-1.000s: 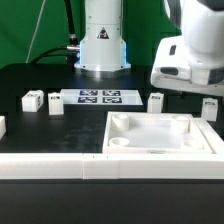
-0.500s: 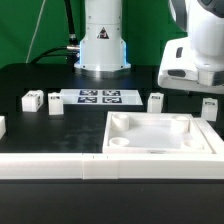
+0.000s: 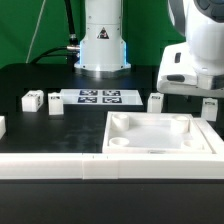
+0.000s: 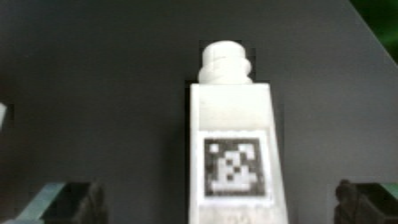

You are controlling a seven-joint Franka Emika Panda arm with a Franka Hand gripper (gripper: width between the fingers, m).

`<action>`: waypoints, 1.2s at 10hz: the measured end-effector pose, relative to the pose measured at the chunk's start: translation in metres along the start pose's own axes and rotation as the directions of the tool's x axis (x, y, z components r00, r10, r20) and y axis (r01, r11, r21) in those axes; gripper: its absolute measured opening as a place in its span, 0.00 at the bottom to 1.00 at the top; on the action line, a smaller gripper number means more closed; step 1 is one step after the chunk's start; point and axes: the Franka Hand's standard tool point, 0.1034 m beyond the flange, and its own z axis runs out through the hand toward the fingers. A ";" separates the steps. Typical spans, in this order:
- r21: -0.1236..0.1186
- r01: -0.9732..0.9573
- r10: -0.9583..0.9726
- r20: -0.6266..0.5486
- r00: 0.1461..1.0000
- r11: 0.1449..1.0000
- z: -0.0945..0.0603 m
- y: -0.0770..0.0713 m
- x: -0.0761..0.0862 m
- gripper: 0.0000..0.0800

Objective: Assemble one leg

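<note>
In the wrist view a white leg [image 4: 231,140] with a black-and-white tag and a round peg at one end lies on the black table. It sits between my two dark fingertips [image 4: 59,203], with gaps on both sides. My gripper [image 4: 214,205] is open and holds nothing. In the exterior view the white gripper body [image 3: 194,66] hangs above the rightmost leg [image 3: 209,106]; its fingertips do not show there. Three more legs lie on the table [image 3: 156,102], [image 3: 55,105], [image 3: 31,100].
The wide white square tray-like piece [image 3: 160,150] with round corner holes lies at the front. The marker board [image 3: 100,97] lies before the arm's base [image 3: 103,45]. A white rail [image 3: 60,167] runs along the front edge. A white piece [image 3: 2,125] shows at the exterior view's left edge.
The gripper has moved a little toward the exterior view's right, over the rightmost leg. Nothing on the table has moved.
</note>
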 end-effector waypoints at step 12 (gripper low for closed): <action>-0.004 -0.038 0.038 -0.005 0.999 0.999 0.015 0.006 0.006 0.36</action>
